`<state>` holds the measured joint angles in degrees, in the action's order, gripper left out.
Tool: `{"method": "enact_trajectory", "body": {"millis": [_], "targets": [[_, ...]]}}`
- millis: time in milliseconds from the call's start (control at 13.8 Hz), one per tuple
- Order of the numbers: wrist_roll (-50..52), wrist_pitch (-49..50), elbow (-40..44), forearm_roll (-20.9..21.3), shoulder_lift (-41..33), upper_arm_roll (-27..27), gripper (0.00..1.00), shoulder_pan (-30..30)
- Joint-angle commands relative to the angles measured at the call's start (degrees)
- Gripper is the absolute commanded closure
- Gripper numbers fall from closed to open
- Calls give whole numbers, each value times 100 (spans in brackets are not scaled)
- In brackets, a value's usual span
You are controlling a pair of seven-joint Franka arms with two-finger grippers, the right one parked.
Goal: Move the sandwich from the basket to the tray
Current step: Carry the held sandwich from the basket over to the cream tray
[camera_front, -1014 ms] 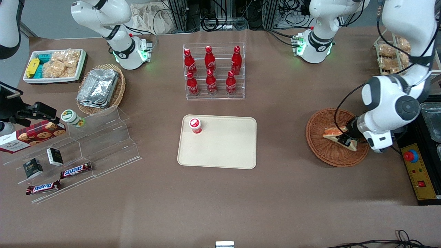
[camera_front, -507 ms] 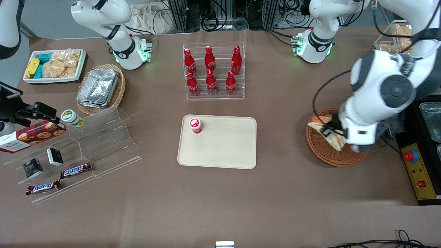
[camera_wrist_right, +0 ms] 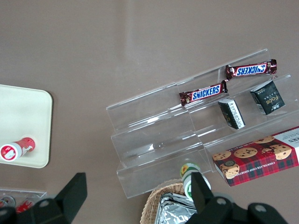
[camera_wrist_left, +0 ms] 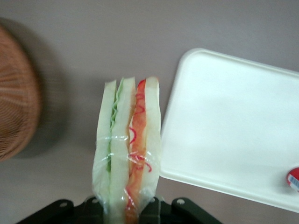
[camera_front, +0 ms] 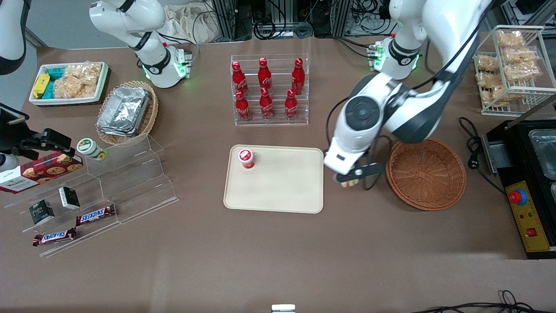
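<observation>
Front view has one gripper closed on the one sandwich, hanging above bare table between the tray and the basket. Wrapped in clear film, the sandwich sticks out from between the fingers, filling edge showing. One small red-capped bottle stands on the tray. Nothing lies in the basket.

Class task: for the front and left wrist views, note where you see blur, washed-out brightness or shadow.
Left wrist view: the basket is smeared by blur and casts a soft shadow on the table; the tray looks washed out, near white; the sandwich held in the gripper is fairly sharp. Front view: lighting is even, and the tray keeps its cream colour.
</observation>
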<state>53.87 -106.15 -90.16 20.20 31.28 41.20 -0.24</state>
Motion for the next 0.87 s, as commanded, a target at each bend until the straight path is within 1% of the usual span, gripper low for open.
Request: {"method": "enact_trajectory", "body": {"millis": [0,145,217,290,362,435,507,652,797], "targets": [[-87,-219,868,562,1211,3,98,-492],[131,-791,851,774,1493,-24,97,-669],[167,-968,851,853,1660,-59,87,-731],[176,-1048,851,958,1827,-137,63,-862],[176,-1057,851,1107,1898,-330,15,-1072],[176,-1049,851,1213,1873,-532,0,-1283],[176,-1040,860,1223,1829,-638,0,-1398],[176,-996,895,1223,1706,-648,0,-1373],[185,-760,886,1127,1277,-648,0,-1321]]}}
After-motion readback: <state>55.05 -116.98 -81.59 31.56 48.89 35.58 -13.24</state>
